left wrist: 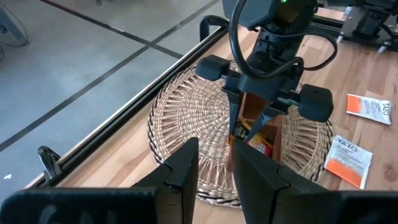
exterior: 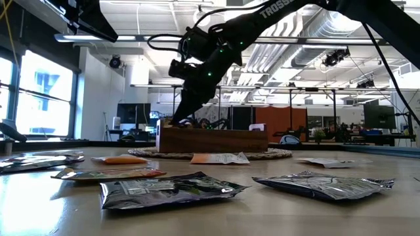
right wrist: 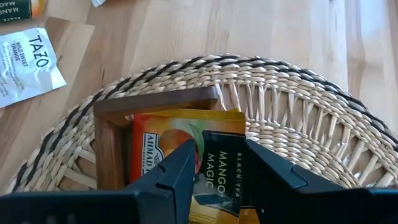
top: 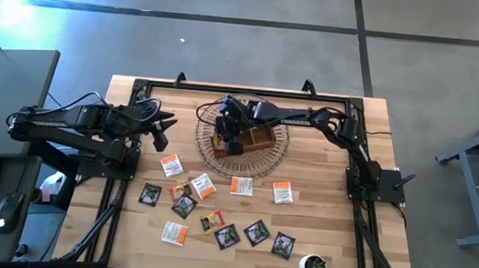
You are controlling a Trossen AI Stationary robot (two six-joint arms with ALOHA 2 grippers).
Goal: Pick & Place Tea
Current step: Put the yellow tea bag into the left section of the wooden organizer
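Twelve or so flat tea sachets point(top: 227, 236) lie loose on the near half of the wooden bench point(top: 342, 245): black ones with pale print toward the front edge, white-and-orange ones point(top: 282, 191) in a row behind them, and two yellow-red sachets point(top: 209, 221) among the black. Near the front right corner stands a small green plant in a white pot point(top: 315, 267), apart from the sachets.

Beyond the loose sachets, a round woven mat point(top: 273, 158) lies on the bench. On the mat sits a brown wooden tray point(top: 262, 138) with compartments. One end compartment holds a yellow-orange mango sachet point(right wrist: 180, 140), which leans against the compartment wall with its top edge above the rim.

Right claw point(right wrist: 214, 168): positioned directly over that end compartment, pointing down. Its fingers point(right wrist: 180, 168) stand apart, one on each side of the mango sachet; whether they press on it cannot be told.

Left claw point(left wrist: 214, 168): hovers at the left side of the bench, level with the mat and well apart from the tray, aimed toward it. Its fingers stand slightly apart with nothing between them.
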